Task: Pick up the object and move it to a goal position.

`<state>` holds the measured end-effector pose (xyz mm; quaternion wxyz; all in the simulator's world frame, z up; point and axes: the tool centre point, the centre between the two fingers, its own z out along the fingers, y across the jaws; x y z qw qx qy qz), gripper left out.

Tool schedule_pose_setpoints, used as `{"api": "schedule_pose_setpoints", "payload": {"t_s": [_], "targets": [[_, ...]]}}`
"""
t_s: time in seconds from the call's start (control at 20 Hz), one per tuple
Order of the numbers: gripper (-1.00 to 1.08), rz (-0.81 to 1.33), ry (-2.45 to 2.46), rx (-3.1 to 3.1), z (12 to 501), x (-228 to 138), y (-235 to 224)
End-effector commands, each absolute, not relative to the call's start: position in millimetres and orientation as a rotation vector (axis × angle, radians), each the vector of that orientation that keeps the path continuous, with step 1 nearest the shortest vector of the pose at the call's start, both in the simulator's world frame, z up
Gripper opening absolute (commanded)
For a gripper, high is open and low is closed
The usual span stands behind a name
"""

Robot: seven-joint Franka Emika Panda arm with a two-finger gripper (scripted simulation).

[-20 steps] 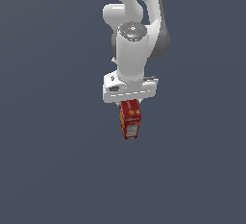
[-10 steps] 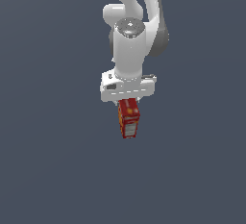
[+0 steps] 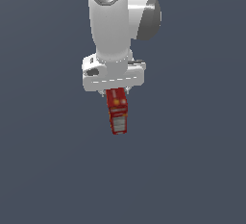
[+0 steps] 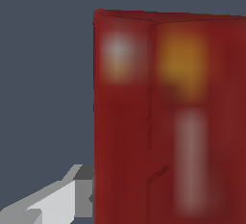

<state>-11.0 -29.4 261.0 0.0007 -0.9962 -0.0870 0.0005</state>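
Around me only plain dark grey. My arm [image 3: 113,26] points straight down; my jaws are closed on the red carton [image 3: 117,111], hanging below.

1. I work in a simulator's rendered space, not a real room: flat slate-grey fills both views edge to edge.
2. No floor line, wall or furniture shows anywhere (only even grey).
3. My arm [image 3: 113,31] is smooth, untextured white with grey joints.
4. The red carton [image 3: 117,111] I carry shows blurred, low-resolution print in the wrist view.
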Motion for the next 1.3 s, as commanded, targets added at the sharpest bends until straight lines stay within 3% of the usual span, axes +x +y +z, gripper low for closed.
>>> {"api": "schedule_pose_setpoints", "payload": {"t_s": [0.0, 0.7, 1.25], "targets": [[-1.0, -0.001, -0.273, -3.128, 283.0, -9.6, -46.1], [-1.0, 0.0, -0.273, -3.129, 401.5, 1.5, -139.6], [-1.0, 0.0, -0.273, -3.13, 452.5, 9.2, -180.2]]}}
